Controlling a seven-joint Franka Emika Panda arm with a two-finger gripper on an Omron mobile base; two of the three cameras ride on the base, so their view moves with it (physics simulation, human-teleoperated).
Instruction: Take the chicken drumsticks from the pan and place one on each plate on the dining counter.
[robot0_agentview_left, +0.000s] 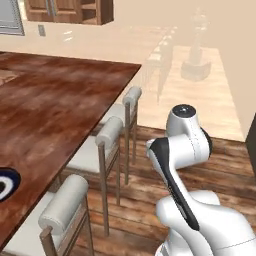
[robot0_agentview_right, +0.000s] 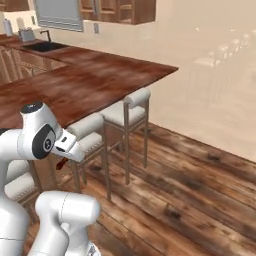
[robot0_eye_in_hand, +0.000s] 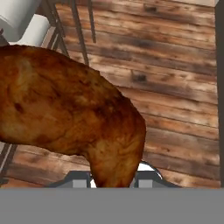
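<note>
A dark reddish-brown chicken drumstick (robot0_eye_in_hand: 74, 113) looms large in the hand view, and my gripper (robot0_eye_in_hand: 113, 180) is shut on its narrow end. From the right base view the same drumstick (robot0_agentview_right: 62, 163) hangs as a small red-brown piece under my gripper (robot0_agentview_right: 65, 156), above the wooden floor and beside the stools. The dining counter (robot0_agentview_left: 55, 100) of glossy reddish-brown wood stretches to the left. A blue-rimmed plate (robot0_agentview_left: 6, 182) with a white ring around a dark centre lies on the counter's near left, cut off by the picture's edge. The pan is out of view.
Pale-cushioned stools (robot0_agentview_left: 107, 132) line the counter's edge (robot0_agentview_right: 87, 127) between my arm and the countertop. Plank floor (robot0_agentview_right: 190, 185) lies open to the right. A sink (robot0_agentview_right: 45, 46) and wall cabinets sit at the far end.
</note>
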